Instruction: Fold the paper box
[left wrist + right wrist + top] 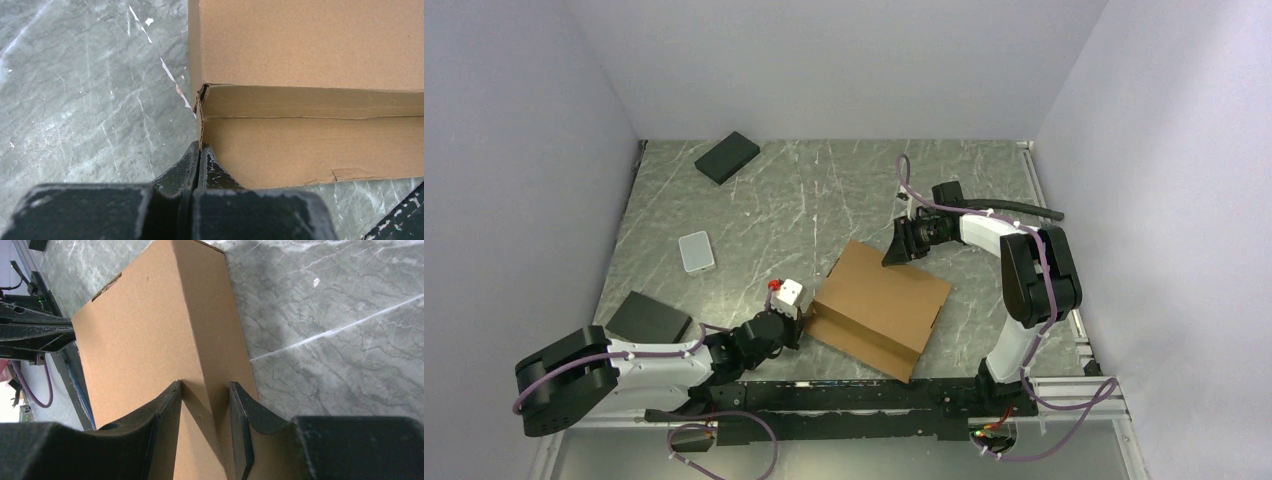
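Closed fingertips of the left end effector (200,150) sit at the bottom of the left wrist view, pressed together at a corner edge of the paper box (310,45); whether they nip a flap, I cannot tell. In the top view the box lies just below centre on the counter (754,215) with its lid down, so the final tuck seems in hand. Next, that gaping corner seam needs seating. The right end effector (205,385) is apart, straddling the box's upper edge. Only the left wrist view shows the seam.
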Controlling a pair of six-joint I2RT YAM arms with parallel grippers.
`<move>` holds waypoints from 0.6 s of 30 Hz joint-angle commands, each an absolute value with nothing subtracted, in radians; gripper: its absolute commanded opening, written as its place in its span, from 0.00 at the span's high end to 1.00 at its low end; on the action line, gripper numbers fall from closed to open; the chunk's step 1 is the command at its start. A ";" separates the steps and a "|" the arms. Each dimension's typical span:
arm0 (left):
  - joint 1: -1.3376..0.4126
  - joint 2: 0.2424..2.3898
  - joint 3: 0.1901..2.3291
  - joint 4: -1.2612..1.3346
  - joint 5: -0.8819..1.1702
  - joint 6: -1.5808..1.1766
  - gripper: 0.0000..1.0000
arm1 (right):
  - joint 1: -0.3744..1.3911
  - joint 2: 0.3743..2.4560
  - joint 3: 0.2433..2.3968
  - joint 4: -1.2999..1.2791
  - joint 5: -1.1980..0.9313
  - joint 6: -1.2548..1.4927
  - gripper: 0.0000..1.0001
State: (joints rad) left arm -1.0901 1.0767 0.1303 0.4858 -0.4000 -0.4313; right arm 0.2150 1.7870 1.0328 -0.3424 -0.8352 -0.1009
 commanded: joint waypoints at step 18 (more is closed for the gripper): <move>-1.101 1.085 0.201 0.365 -0.393 -0.408 1.00 | 0.218 1.839 1.020 -0.333 -0.667 -0.147 0.61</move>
